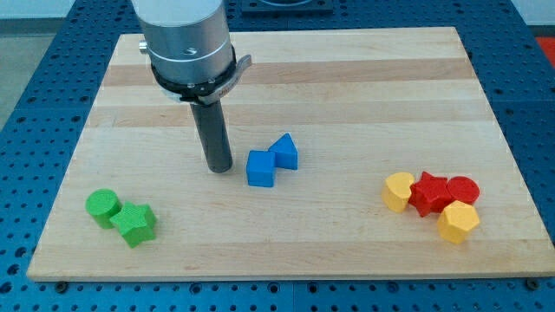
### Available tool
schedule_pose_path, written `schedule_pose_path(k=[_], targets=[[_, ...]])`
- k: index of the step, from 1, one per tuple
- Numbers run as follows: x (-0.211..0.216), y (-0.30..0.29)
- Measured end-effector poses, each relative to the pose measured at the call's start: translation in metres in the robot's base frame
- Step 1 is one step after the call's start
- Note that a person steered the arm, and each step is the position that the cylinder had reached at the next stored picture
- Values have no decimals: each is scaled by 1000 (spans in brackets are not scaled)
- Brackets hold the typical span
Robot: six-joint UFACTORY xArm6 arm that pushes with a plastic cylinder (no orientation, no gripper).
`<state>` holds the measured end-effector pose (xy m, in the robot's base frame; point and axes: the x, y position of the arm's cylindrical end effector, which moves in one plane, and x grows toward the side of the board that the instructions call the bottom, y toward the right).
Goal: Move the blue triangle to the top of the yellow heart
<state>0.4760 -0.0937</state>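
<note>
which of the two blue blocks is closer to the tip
The blue cube: it sits just to the view's right of my tip. The blue triangle lies beyond it, touching the cube's upper right side.

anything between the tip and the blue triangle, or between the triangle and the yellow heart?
Yes: the blue cube sits between my tip and the blue triangle, touching it. From the triangle to the yellow heart, the board shows nothing in between.
</note>
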Motion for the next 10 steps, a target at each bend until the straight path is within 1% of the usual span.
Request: schedule_pose_path(k=[2, 6, 10], targets=[[-6, 23], [-11, 134], [-12, 187]])
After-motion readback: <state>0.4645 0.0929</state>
